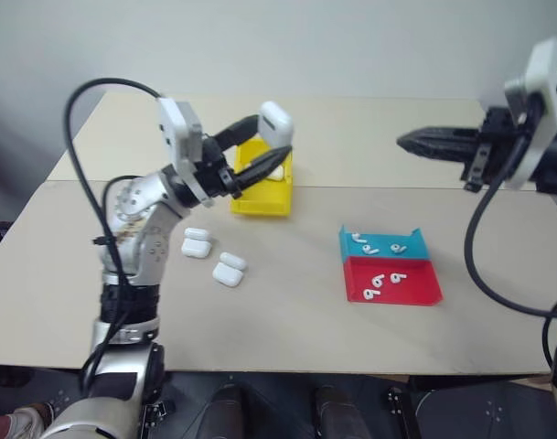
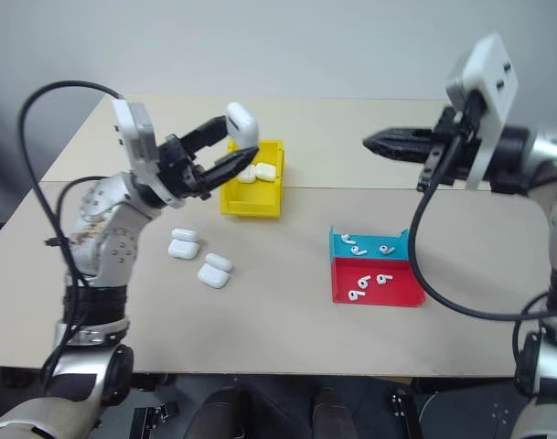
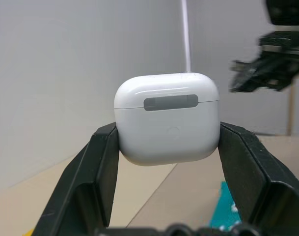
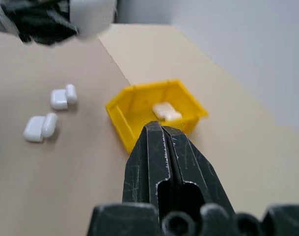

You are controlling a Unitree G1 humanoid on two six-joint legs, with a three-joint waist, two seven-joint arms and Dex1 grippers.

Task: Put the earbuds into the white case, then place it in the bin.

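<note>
Our left pincer (image 2: 242, 144) clamps a small glossy white rounded case (image 3: 167, 117), lid closed, between its two black fingers, raised well above the level of the bright yellow open-top plastic bin (image 2: 253, 195) on the beige desk (image 2: 287, 329). Other white cases lie inside the bin. Our right pincer (image 2: 369, 143) is pressed fully together and empty, held well apart over the desk. Tiny white earbuds (image 2: 368, 283) rest in the teal and red trays.

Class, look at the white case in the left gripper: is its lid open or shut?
Shut: the white case shows its lid seated flush between the left gripper fingers.
</note>
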